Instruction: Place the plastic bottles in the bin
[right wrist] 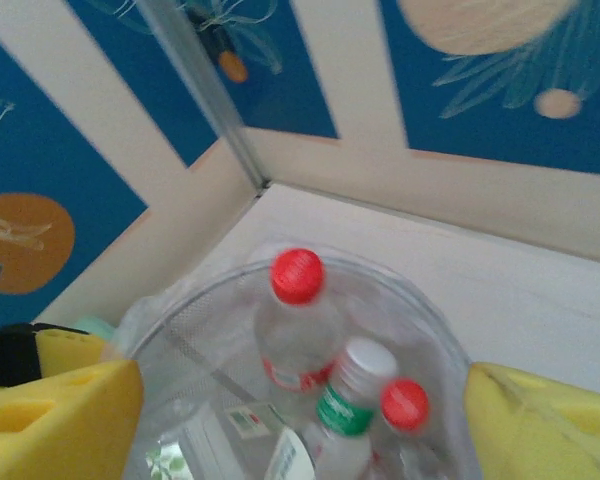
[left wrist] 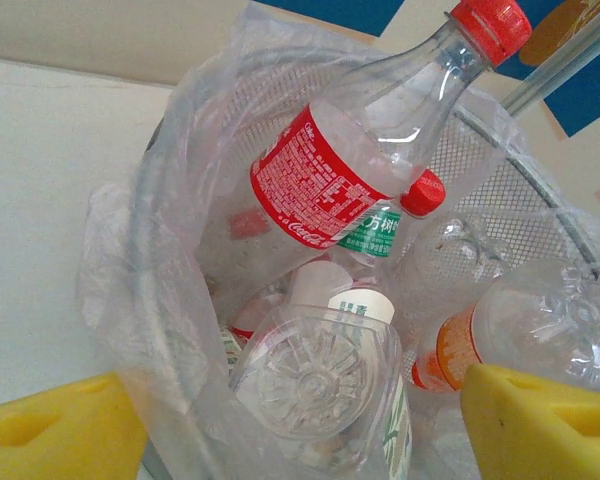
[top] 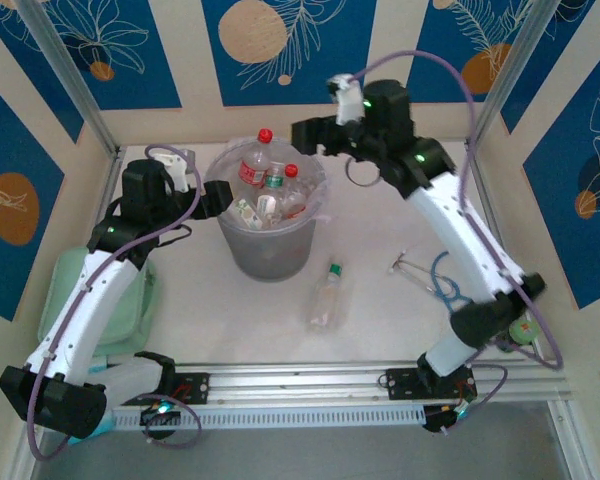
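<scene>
Your left gripper (top: 218, 198) hangs at the 9 o'clock side of the bin (top: 272, 258). Its yellow pads (left wrist: 50, 435) are spread wide and nothing is held between them. From its wrist camera you look at a slant into the bagged bucket. Your right gripper (top: 308, 135) sits at about 1 o'clock of the bin, just outside and above the rim, and it too is spread and empty.

Most of the work looks done. The bin is crowded with plastic bottles (left wrist: 320, 370) piled on one another. A tall red-capped bottle (top: 256, 160) with a red label pokes above the rim at 12 o'clock, and a white-capped, green-labelled one leans just beside it. You cannot count the pile, because the lower ones are hidden under the upper.

One green-capped bottle (top: 326, 298) is left. It lies on its side on the table at 5 o'clock of the bin, near it but apart, with the cap pointing toward 12.

Check the pale green tray (top: 68, 290) at 8 o'clock too. The left arm covers part of it, so you cannot tell whether anything rests there.
</scene>
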You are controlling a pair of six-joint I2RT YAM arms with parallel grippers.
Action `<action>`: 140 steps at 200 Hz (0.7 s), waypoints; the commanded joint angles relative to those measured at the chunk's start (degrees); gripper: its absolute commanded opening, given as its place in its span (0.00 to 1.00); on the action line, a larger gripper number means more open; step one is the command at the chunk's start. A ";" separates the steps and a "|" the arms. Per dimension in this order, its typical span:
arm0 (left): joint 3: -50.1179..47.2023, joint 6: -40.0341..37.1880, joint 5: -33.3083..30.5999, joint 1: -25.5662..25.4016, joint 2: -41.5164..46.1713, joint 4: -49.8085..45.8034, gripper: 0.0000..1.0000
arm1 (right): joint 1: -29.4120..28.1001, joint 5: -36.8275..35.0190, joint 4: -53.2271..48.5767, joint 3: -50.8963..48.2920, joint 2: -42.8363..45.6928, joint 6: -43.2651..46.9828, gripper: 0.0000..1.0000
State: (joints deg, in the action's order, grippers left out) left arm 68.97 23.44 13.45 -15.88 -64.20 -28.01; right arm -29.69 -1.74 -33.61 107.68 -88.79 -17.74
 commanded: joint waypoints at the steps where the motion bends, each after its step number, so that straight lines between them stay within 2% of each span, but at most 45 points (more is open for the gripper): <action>1: 2.20 -1.94 -0.22 -0.29 1.03 0.19 0.81 | 2.86 -4.46 -3.74 -9.11 7.92 -4.27 0.86; 20: 2.44 -2.83 -0.83 -0.29 1.08 -0.31 0.82 | 6.17 -4.46 -9.00 -18.59 14.48 -11.01 0.84; 42: 2.94 -4.15 -2.16 -0.29 1.44 -1.40 0.83 | 5.95 -3.03 -15.99 -28.16 18.88 -17.68 0.83; 69: 2.45 -5.29 -3.79 -0.31 2.15 -1.96 0.85 | 2.71 -1.87 -20.64 -39.03 22.03 -25.77 0.92; 104: 1.51 -5.95 -5.55 -0.21 2.07 -2.14 0.87 | -4.86 -0.46 -15.95 -51.38 22.31 -36.22 0.99; 140: 1.86 -6.29 -5.62 -0.20 2.07 -2.84 0.88 | -9.19 3.89 -8.38 -55.40 16.11 -38.68 1.00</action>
State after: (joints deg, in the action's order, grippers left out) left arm 69.82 18.90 8.88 -15.88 -62.94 -29.67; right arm -36.75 -2.13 -48.56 53.47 -69.45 -51.31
